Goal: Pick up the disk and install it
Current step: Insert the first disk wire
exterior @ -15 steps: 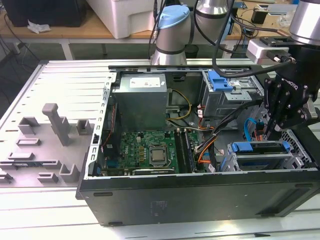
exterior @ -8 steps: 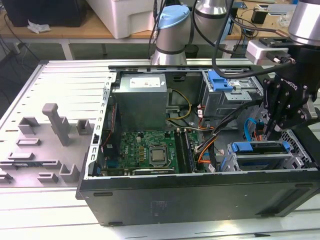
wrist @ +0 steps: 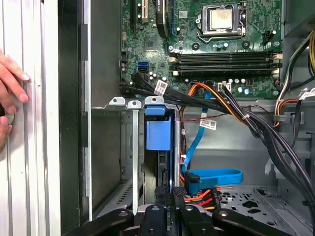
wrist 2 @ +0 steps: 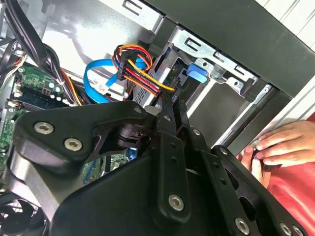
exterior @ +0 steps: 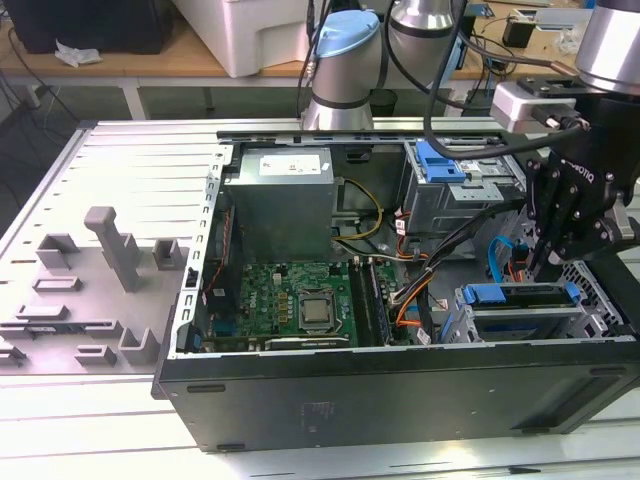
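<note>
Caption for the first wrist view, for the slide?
Gripper at the blue-railed disk sitting in the drive cage, motherboard beyond, a person's hand beside the case.

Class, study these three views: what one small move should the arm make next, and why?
Probably a gentle push straight down to seat the disk. It stands edge-on in the drive cage slot, blue rail uppermost, and the gripper hangs right over one end. Whether it is fully seated cannot be told.

Bright even light, glare on pale table (exterior: 120, 160), case (exterior: 400, 392) interior shadowed
</note>
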### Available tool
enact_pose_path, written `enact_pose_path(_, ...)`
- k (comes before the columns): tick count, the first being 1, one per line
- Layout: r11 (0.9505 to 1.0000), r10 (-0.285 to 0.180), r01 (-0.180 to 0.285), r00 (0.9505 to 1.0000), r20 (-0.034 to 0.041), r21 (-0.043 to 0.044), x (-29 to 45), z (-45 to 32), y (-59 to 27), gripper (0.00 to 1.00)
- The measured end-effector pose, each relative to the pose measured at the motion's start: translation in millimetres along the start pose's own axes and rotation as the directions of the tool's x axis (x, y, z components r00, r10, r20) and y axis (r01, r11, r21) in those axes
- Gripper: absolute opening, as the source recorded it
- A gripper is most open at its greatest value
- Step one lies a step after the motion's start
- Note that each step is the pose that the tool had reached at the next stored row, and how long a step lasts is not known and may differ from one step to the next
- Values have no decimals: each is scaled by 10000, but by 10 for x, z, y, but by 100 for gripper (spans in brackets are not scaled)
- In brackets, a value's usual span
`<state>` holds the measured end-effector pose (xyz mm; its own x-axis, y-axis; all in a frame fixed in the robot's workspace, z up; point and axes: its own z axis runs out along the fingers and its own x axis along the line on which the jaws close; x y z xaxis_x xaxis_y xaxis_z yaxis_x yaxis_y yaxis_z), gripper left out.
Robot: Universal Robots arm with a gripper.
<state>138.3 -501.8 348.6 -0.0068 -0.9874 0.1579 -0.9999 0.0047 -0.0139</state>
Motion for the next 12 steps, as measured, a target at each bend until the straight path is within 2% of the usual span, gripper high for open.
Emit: enact_pose_path(12,10000,4,-4,10000,1,27,0,30,7,17)
